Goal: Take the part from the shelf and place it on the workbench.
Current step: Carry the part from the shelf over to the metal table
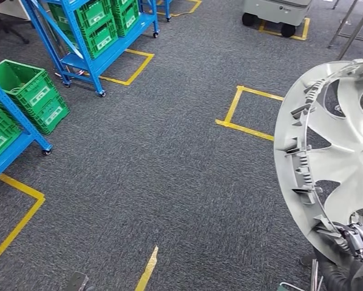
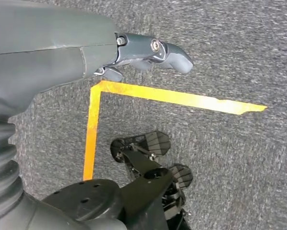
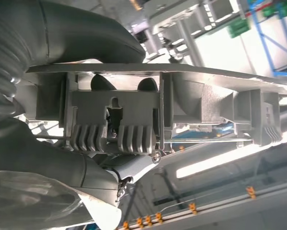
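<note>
The part is a large silver-grey wheel cover [image 1: 340, 151], held up on edge at the right of the head view, its ribbed inner side facing me. My right hand [image 1: 356, 239] grips its lower rim from below. In the right wrist view the cover's rim with clips [image 3: 114, 115] runs across the picture, clamped between the thick thumb [image 3: 80, 33] and the fingers [image 3: 98, 175]. My left hand [image 2: 98, 52] hangs over grey carpet with its fingers held out and nothing in them.
Blue shelves [image 1: 92, 57] with green crates [image 1: 33, 91] stand at the left and far left. Yellow tape squares [image 1: 244, 112] mark the grey carpet. A grey wheeled cart [image 1: 275, 12] stands at the far end, with metal legs [image 1: 349, 27] beside it.
</note>
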